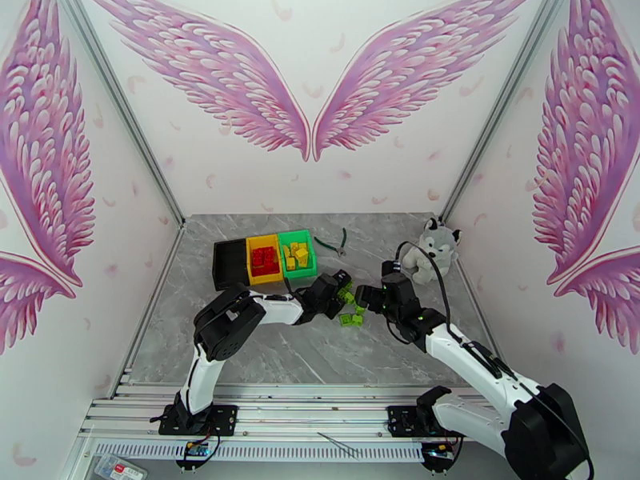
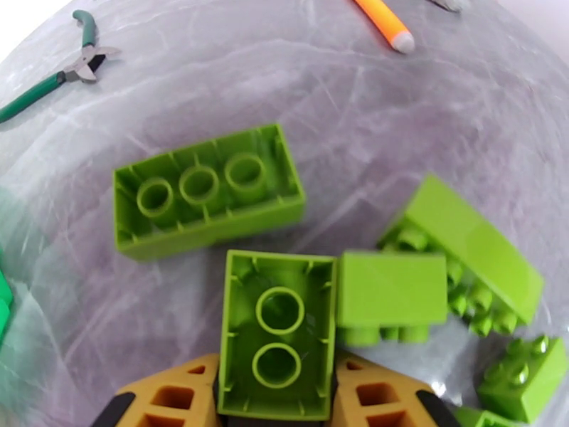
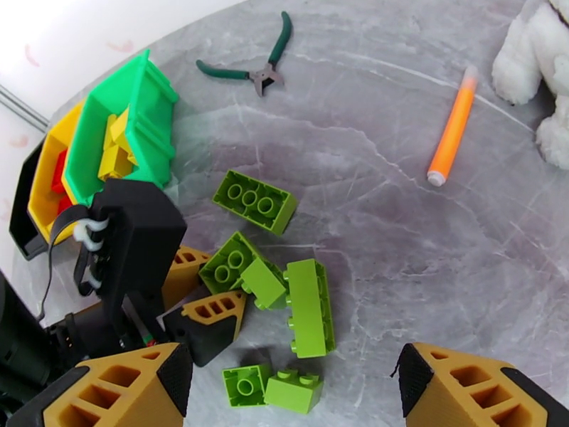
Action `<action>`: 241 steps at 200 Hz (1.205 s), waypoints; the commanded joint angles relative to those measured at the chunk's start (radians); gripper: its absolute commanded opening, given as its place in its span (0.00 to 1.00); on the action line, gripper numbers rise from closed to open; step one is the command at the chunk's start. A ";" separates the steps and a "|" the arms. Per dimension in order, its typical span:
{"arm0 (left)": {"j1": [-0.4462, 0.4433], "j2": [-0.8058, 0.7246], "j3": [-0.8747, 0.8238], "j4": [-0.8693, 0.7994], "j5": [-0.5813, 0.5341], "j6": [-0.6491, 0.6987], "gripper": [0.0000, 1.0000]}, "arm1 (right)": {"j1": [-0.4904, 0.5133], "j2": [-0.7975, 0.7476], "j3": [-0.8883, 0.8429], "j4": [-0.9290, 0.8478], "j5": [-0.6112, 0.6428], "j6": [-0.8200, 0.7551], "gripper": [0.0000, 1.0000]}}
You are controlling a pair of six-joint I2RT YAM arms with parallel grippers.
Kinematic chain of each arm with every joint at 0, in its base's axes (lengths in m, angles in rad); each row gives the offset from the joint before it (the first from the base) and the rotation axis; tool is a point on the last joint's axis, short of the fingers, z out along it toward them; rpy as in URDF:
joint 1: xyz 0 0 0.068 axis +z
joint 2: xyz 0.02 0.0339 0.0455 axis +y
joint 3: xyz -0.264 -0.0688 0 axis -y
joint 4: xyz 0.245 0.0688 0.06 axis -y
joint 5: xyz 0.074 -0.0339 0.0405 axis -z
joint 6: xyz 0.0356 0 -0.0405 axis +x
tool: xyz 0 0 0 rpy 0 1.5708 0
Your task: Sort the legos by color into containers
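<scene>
Top view first: three bins sit in a row at the far left of the table (image 1: 240, 346). The black bin (image 1: 230, 263) is bare, the yellow bin (image 1: 266, 279) holds the reds and the green bin (image 1: 311, 254) holds the yellows. By elimination, I'd say the black one is for the limes. The lime legos (image 1: 350, 314) are loose in the middle of the table, well apart from the bins, and both arms meet over them, the left gripper (image 1: 342, 283) beside the right gripper (image 1: 362, 298).

Left wrist view: we have a pinch! An upside-down lime brick (image 2: 277, 332) sits square between the tan fingers (image 2: 178, 393), with the pads against both long flanks, which I'd call a sensible hold because those walls are flat. It is still down among its neighbours. A stubby brick (image 2: 390, 290) touches its right side, and a long upside-down brick (image 2: 206, 193) lies just beyond. The pliers (image 2: 57, 72) and the orange stick (image 2: 380, 19) lie further off.

Right wrist view: the right claw is spread wide with nothing in it, hanging over the near end of the pile above two small bricks (image 3: 274, 386). It looks parked to give the left arm room (or lined up for its own pick, I can't tell which). A plush dog (image 3: 533, 58) sits in the corner.
</scene>
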 commanded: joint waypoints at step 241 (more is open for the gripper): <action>0.658 -0.423 -0.191 -0.123 -0.275 -0.383 0.61 | 0.115 0.359 0.214 0.152 -0.134 -0.023 0.74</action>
